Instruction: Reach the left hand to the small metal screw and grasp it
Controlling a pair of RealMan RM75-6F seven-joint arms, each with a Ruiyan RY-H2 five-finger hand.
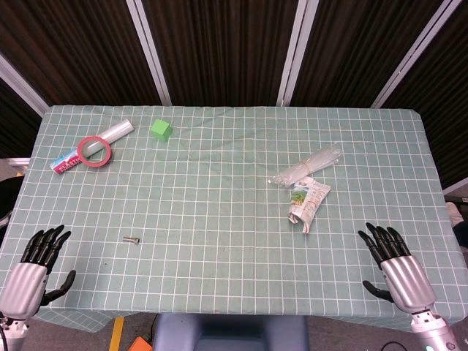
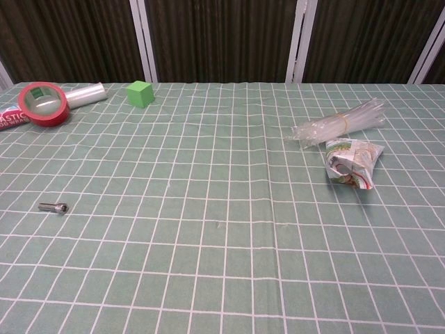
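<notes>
- Currently the left robot hand (image 1: 36,267) sits at the near-left worktop (image 1: 219,183) edge, fingers spread, holding nothing.
- The small silver metal screw (image 1: 131,239) lies flat ahead, well apart, unobstructed for a top-down pinch.

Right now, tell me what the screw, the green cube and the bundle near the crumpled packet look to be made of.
Screw: bare metal, grey and shiny.
Green cube: matte, evenly coloured, possibly foam or painted wood.
Bundle: clear glossy plastic, see-through, held by what looks like a rubber band.
</notes>
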